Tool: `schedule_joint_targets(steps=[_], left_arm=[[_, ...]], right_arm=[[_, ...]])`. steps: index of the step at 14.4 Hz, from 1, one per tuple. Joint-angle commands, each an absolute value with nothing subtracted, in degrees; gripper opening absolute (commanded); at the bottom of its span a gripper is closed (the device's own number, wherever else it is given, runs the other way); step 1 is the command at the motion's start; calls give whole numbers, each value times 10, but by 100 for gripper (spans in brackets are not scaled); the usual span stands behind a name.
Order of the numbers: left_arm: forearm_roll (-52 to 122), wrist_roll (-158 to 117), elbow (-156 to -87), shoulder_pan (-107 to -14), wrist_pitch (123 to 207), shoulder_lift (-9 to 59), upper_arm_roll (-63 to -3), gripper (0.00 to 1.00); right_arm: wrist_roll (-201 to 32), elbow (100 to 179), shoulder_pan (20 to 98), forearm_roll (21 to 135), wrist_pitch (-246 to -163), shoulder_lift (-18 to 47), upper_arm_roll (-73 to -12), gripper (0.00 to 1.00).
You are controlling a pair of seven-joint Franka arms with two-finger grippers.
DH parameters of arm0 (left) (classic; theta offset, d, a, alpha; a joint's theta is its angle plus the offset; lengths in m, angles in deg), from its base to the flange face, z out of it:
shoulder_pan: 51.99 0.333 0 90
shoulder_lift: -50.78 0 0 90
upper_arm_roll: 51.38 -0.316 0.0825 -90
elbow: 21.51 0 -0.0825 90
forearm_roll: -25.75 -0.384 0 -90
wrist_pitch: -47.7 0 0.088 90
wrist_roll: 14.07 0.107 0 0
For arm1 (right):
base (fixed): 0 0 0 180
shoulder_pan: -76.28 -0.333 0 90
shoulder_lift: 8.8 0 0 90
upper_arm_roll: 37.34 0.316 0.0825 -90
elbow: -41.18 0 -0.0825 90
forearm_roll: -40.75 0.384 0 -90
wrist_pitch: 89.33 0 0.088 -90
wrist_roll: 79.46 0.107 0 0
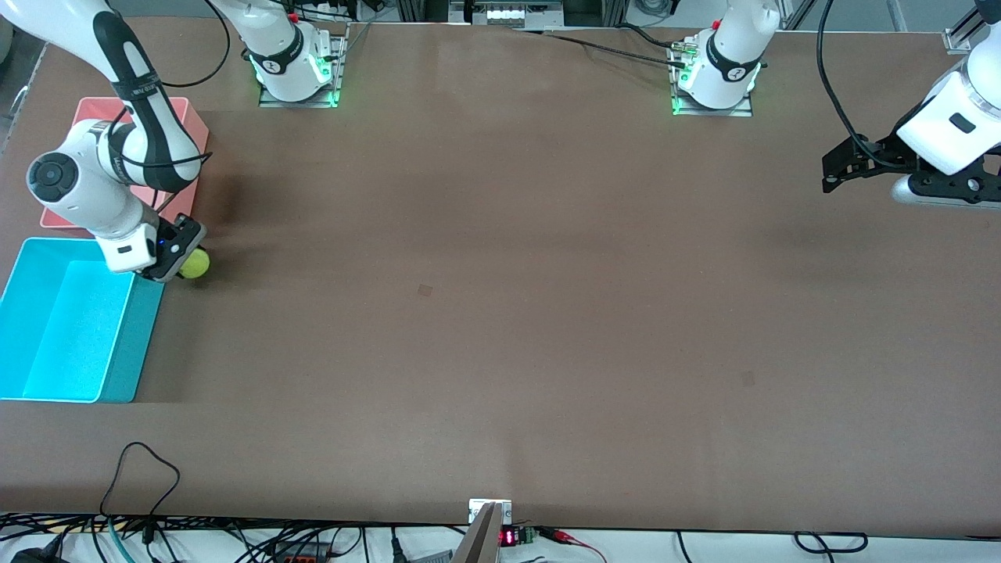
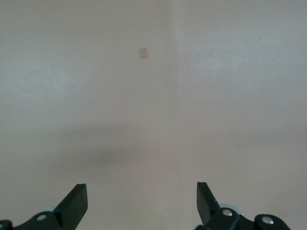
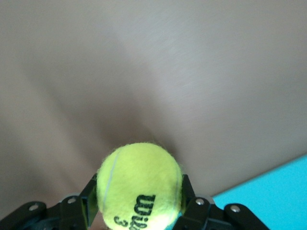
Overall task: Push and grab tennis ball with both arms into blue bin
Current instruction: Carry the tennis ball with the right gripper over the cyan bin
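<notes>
The tennis ball (image 3: 139,184) is fuzzy yellow-green felt with a dark printed logo, clamped between the matt black fingers (image 3: 88,201) of the right end effector (image 1: 174,249). The blue bin (image 1: 133,344) looks like smooth, slightly glossy plastic. The table (image 1: 500,313) has a matt brown, paper-like covering. The arms' white shells are glossy

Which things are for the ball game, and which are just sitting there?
For the job:
- small fuzzy yellow-green tennis ball, gripped in the right hand
- rectangular turquoise plastic bin
- left hand, open, waiting over the table's left-arm end

Just lying about:
- pink plastic bin
- small square patches on the brown table
</notes>
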State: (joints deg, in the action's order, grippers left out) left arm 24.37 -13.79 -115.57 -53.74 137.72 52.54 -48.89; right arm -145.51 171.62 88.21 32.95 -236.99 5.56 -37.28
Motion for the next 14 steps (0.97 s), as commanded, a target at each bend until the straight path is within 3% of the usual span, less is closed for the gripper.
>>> schedule_joint_targets(steps=[1,3,7,14], left_arm=[[244,-127,-1135,-534,1364,516,-487,100],[244,-127,-1135,-534,1364,516,-487,100],[244,-127,-1135,-534,1364,516,-487,100],[232,-127,-1135,-537,1364,516,-486,100]], right_arm=[[-1376,1631,870,342,-2276,44,-362,0],[-1325,1571,873,344,-2222,44,-362,0],[-1260,1550,890,413,-2176,44,-393,0],[-1123,1530,885,376,-2176,78,-460,0]])
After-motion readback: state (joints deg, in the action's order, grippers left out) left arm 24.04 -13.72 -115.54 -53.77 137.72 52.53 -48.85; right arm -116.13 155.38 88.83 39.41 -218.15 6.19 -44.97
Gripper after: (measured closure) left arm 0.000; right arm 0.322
